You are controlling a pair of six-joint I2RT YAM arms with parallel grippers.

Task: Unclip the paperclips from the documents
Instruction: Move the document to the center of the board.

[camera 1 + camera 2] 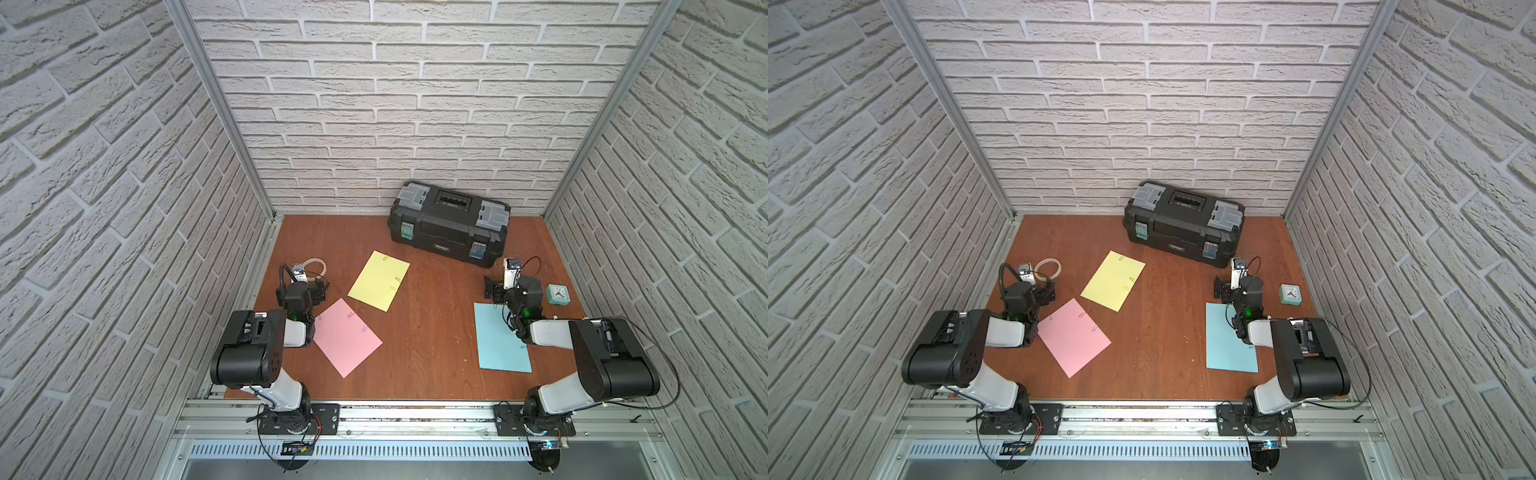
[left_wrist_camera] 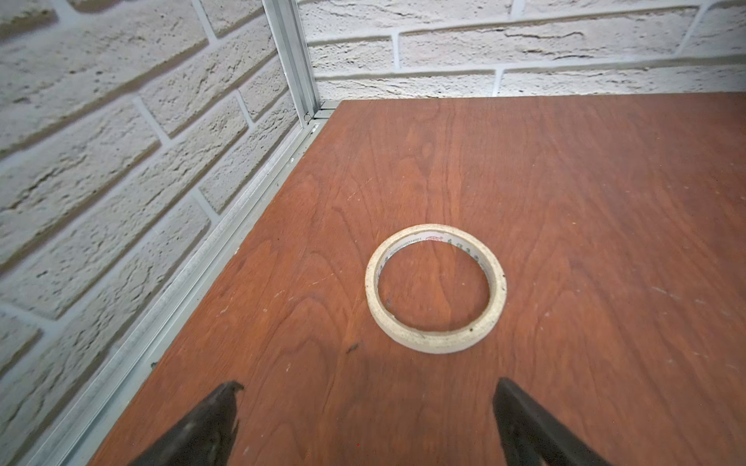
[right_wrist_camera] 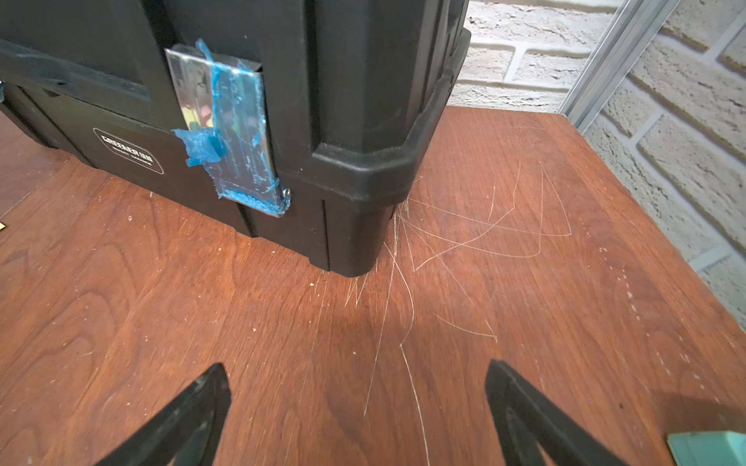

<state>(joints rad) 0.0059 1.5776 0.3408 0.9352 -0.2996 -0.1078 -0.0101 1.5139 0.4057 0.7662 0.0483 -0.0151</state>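
**Grippers: two.** The left gripper (image 2: 367, 387) and the right gripper (image 3: 355, 369) each stand with jaws fully spread and hold nothing. Both are over the brown wooden surface (image 1: 432, 332).

**Documents: three, all flat on the surface.**
- The yellow sheet (image 1: 378, 280) lies between the two grippers, nearer the left gripper.
- The pink sheet (image 1: 347, 338) lies just beside the left gripper, on the robot-base side. One corner runs under the left arm.
- The light blue sheet (image 1: 500, 340) lies just behind the right gripper, partly under the right arm.

**Paperclips (image 1: 398, 279): eight discernible in both top views, all seated on sheet edges.**
- Yellow sheet: three.
- Pink sheet: three.
- Light blue sheet: two.
- None is near enough to either gripper to be touched.

**Other items: one of each.**
- The tape roll (image 2: 436, 345) lies just ahead of the left gripper, apart from it.
- The black toolbox (image 3: 355, 161) stands ahead of the right gripper, not touching.
- The teal clock (image 1: 557, 294) stands near the right gripper's outer side.
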